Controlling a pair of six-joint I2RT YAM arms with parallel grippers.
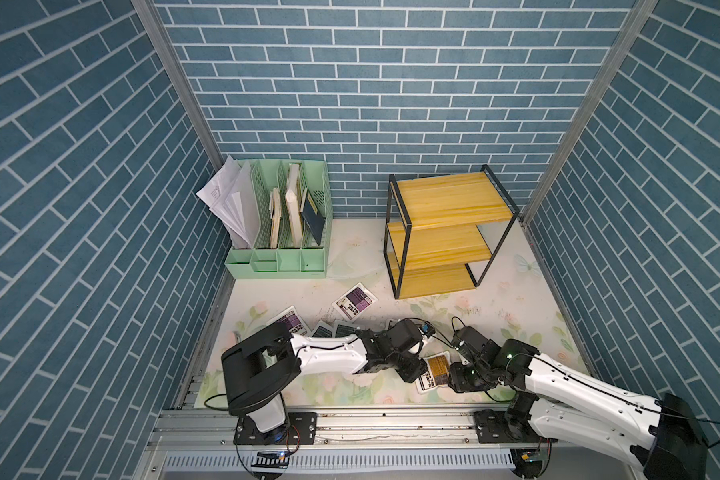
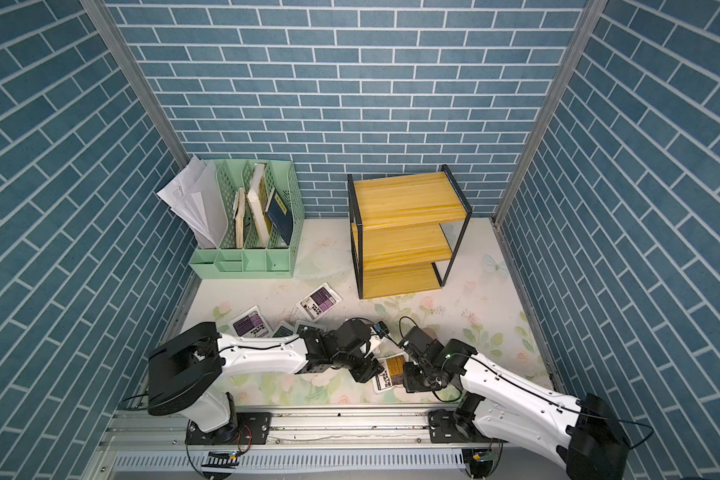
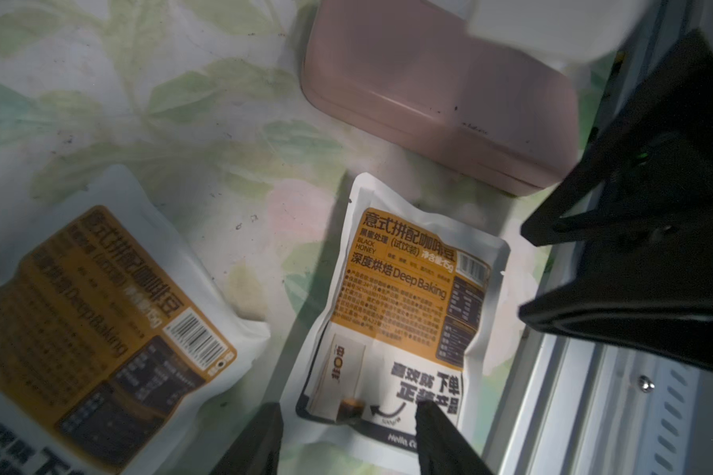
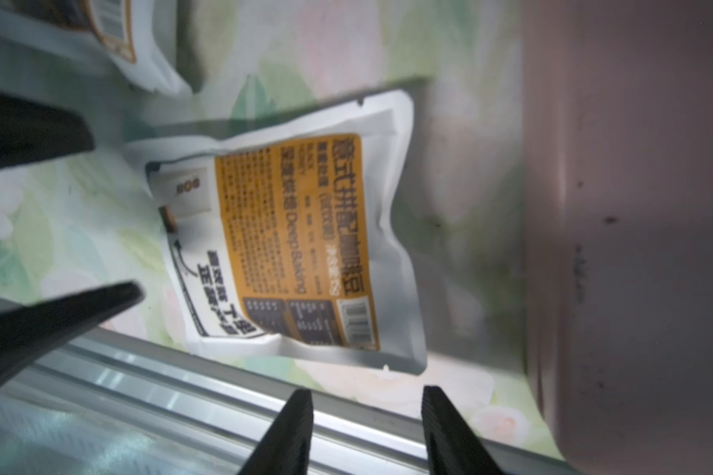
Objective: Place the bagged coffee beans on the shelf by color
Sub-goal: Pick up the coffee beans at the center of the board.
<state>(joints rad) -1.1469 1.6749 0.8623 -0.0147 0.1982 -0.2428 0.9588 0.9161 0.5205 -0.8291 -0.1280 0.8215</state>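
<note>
Shows one orange pouch (image 1: pixel 435 371) lying flat, label up, close to the front edge of the bench (image 1: pixel 516 307), a little right of its middle, with a gripper on either side.

Has the left gripper (image 3: pixel 353 436) at the pouch's white printed end, jaws parted with a clear gap and nothing pinched. Puts one fingertip (image 3: pixel 437 427) over that end and its mate just off the pouch's side edge. Cannot tell whether either touches the film.

Has the right gripper (image 4: pixel 371 427) on the pouch's other side, jaws likewise spread and bare. Places its tips above the metal rail (image 4: pixel 141 386) along the front edge, short of the pouch.

Shows a second orange pouch (image 3: pixel 99 329) flat on the bench just beside the first, apart from it, hidden under the left arm (image 1: pixel 329 355) in both top views. Shows a pink case (image 3: pixel 437 94) just beyond the first pouch's orange end, a strip of bench between.

Finds a purple pouch (image 1: pixel 355 302) near the bench's middle and another purple pouch (image 1: pixel 287 322) toward the left edge. Finds a blue-grey pouch (image 1: pixel 323 331) and another blue-grey pouch (image 1: pixel 345 329) side by side, partly under the left arm.

Places the shelf (image 1: pixel 449 199) at the rear right, a small gap from the nearest purple pouch, and a green file holder (image 1: pixel 279 257) with papers in the rear left corner.
</note>
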